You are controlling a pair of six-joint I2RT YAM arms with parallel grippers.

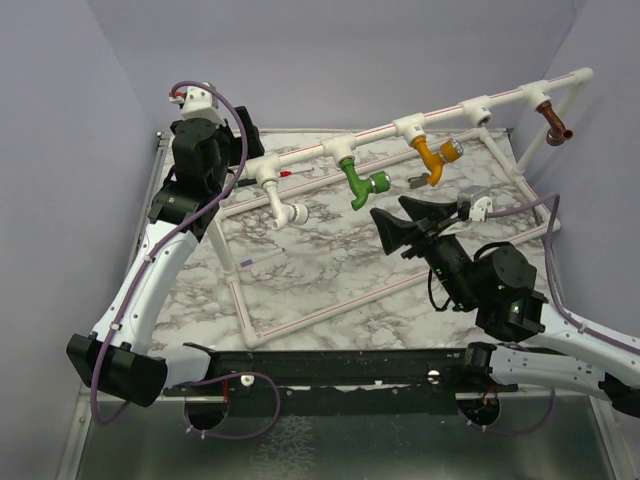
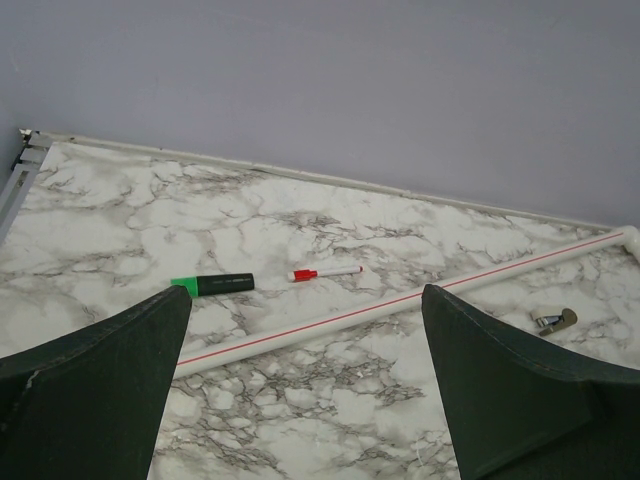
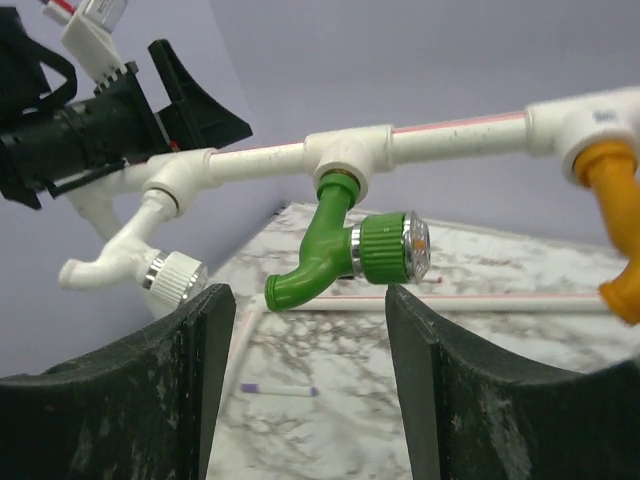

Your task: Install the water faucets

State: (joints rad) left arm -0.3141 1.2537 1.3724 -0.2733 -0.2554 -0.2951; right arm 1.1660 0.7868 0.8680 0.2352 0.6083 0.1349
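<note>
Several water faucets hang from the raised white rail (image 1: 440, 115): a white faucet (image 1: 280, 200), a green faucet (image 1: 362, 183), an orange-yellow faucet (image 1: 432, 158) and a brown faucet (image 1: 553, 122) at the far right. My right gripper (image 1: 405, 222) is open and empty, just in front of and below the green faucet (image 3: 340, 250). In the right wrist view the spout shows above the gap of the right gripper (image 3: 305, 295), untouched, with the white faucet (image 3: 140, 260) to its left. My left gripper (image 1: 243, 150) sits by the rail's left end. Seen from its own wrist, the left gripper (image 2: 305, 300) is wide open over bare table.
A low white red-striped pipe (image 2: 400, 300) lies across the marble table (image 1: 330, 260). A green-and-black marker (image 2: 212, 285) and a red-capped marker (image 2: 325, 272) lie beyond it, and a small metal piece (image 2: 553, 320) lies on its near side. A purple-capped marker (image 1: 258, 262) lies inside the pipe frame. Walls close in on three sides.
</note>
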